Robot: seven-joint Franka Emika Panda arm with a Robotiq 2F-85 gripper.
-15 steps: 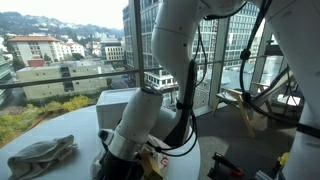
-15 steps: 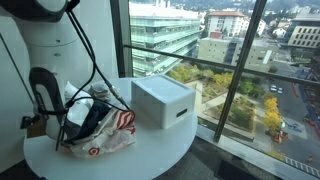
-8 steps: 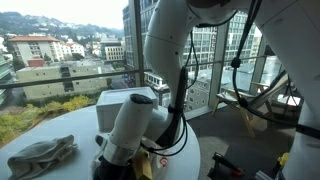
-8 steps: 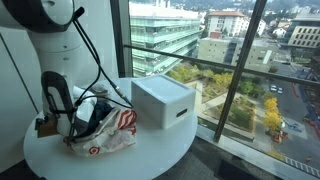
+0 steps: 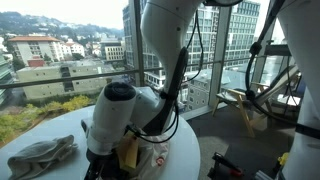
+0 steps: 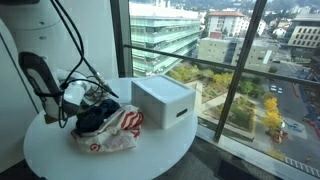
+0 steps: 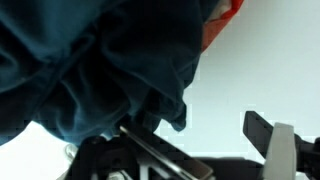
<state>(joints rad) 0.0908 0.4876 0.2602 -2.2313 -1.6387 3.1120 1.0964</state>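
Claw: stood spread wide, gripped nothing. Blue cloth: lay crumpled atop bag, toward table edge away from window, immediately ahead of fingers; no clear long axis.

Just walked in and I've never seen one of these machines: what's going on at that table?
A white robot arm bends low over a round white table by the window. Its gripper stands open right at a crumpled dark blue cloth heaped with a white and red plastic bag; it grips nothing. A white box sits beside the bag, untouched.
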